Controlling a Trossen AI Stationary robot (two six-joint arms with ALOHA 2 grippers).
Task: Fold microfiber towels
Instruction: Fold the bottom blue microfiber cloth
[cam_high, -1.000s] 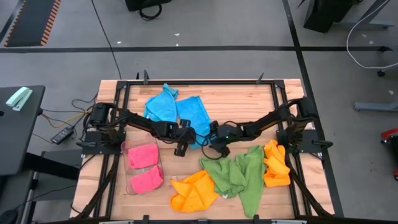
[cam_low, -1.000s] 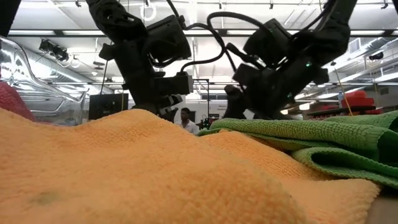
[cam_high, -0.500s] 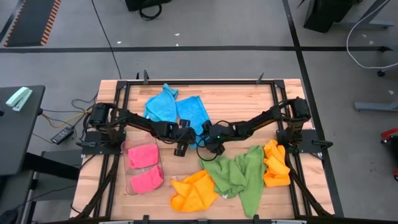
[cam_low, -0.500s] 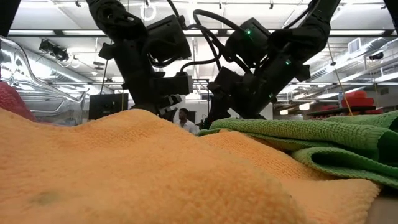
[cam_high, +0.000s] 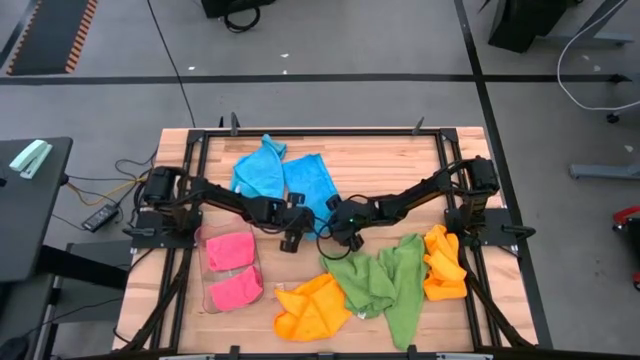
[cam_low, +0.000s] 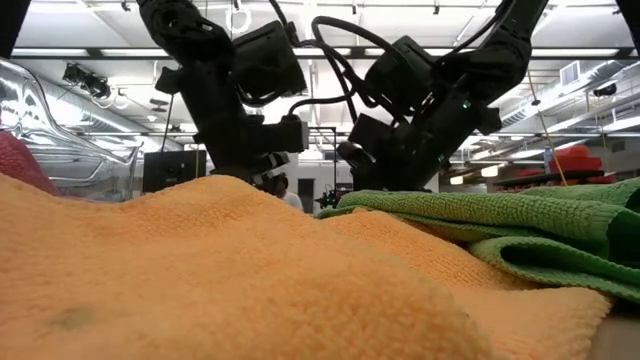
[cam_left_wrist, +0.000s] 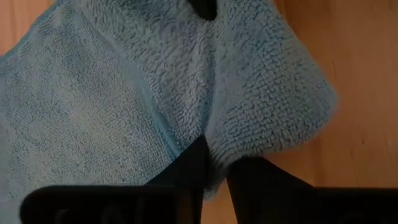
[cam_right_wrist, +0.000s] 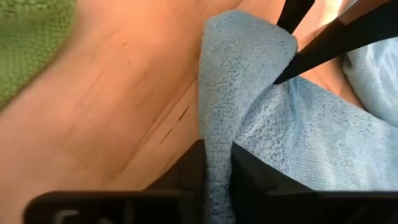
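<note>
On the left of the wooden bench (cam_high: 380, 160), two pink towels (cam_high: 232, 268) lie in the clear plastic tray (cam_high: 205, 262), as they did a second ago. Toward the far edge, the sky blue towels (cam_high: 285, 178) lie spread side by side, and both arms meet at the near corner of the right-hand one. The left gripper (cam_high: 291, 228) has hardly shifted from a second ago; its wrist view shows its fingers (cam_left_wrist: 193, 163) pinched on a fold of blue cloth. The right gripper (cam_high: 338, 228), which had its fingers apart a second ago, now has its fingers (cam_right_wrist: 245, 167) clamped on a raised blue corner. Near the front edge lie an orange towel (cam_high: 312, 307), then green towels (cam_high: 385, 283), then a second orange towel (cam_high: 444, 264), all unmoved.
</note>
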